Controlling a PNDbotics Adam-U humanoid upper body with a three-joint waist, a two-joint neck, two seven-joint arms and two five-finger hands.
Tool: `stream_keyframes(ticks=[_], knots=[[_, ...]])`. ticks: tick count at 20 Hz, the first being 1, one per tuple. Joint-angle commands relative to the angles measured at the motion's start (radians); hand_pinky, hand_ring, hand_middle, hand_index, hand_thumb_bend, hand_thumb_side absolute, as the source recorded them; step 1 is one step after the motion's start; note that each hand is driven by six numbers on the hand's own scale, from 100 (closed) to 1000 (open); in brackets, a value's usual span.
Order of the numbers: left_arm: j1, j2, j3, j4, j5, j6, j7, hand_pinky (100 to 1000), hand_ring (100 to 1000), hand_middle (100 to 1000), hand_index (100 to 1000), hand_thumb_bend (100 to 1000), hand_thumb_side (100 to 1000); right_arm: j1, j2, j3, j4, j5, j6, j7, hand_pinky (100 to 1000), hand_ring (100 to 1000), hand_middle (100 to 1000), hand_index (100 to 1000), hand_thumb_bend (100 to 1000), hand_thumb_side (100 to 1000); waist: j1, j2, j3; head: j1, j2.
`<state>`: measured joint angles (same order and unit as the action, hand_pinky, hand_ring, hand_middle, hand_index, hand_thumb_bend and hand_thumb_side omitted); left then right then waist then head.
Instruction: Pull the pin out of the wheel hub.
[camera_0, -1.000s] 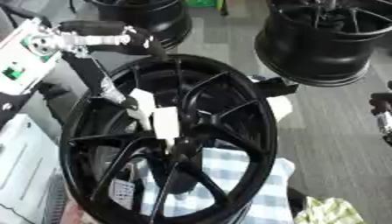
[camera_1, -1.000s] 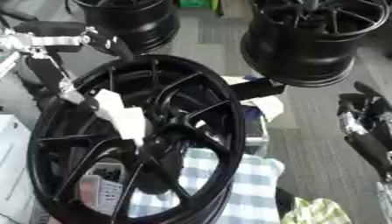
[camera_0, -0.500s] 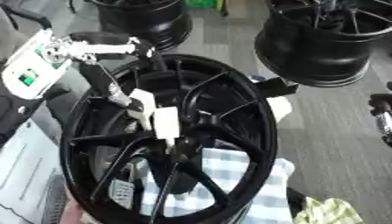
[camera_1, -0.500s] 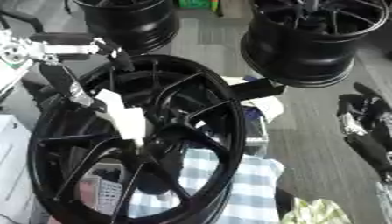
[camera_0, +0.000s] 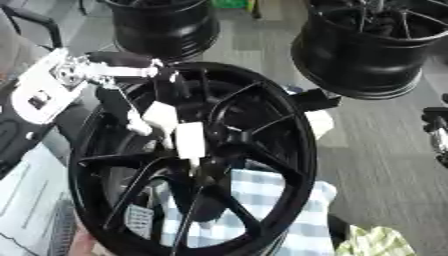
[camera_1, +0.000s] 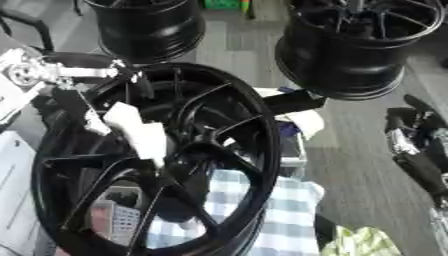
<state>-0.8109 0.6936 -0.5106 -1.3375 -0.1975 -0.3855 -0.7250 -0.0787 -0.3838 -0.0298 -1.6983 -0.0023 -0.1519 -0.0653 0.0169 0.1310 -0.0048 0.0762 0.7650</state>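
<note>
A big black wheel hub (camera_0: 262, 165) stands tilted in the middle, its spokes facing me. Two white blocks, which I take for the pin (camera_0: 189, 141), stick out just above and left of the hub's centre. My left hand (camera_0: 118, 102) comes in from the upper left on a silver wrist. Its dark fingers hang just left of the upper white block (camera_0: 161, 117). My right hand (camera_1: 411, 147) hangs at the right edge, away from the wheel, fingers relaxed and holding nothing.
Two more black wheels stand behind, one at the back left (camera_0: 166, 27) and one at the back right (camera_0: 376, 47). A blue-checked cloth (camera_0: 236, 210) lies under the wheel. A yellow-green cloth (camera_0: 376, 242) shows at the lower right. Grey floor lies to the right.
My left hand has come down and rightward onto the wheel's upper left, closing in on the white blocks. The wheel and my right hand have stayed in place.
</note>
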Motion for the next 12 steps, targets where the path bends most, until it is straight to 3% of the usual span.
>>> stream_keyframes(ticks=[1,8,12], knots=[[-0.011,0.035,0.003,-0.012,-0.012,-0.195,-0.182,774,750,736,817,530,305,-0.009,-0.024,-0.003,-0.011,-0.006,-0.001,0.002,799,812,745,937,100,460,-0.001,-0.011,0.001,0.001,0.005],[-0.005,0.038,0.018,-0.001,-0.021,-0.2,-0.182,736,703,681,769,404,172,-0.009,-0.023,-0.005,-0.01,-0.006,-0.002,0.002,799,812,745,937,100,461,-0.003,-0.011,0.001,0.001,0.005],[-0.002,0.037,0.025,0.007,-0.022,-0.197,-0.182,707,666,639,733,345,148,-0.009,-0.023,-0.005,-0.01,-0.007,-0.002,0.002,799,812,745,937,100,461,-0.004,-0.011,0.001,0.001,0.005]])
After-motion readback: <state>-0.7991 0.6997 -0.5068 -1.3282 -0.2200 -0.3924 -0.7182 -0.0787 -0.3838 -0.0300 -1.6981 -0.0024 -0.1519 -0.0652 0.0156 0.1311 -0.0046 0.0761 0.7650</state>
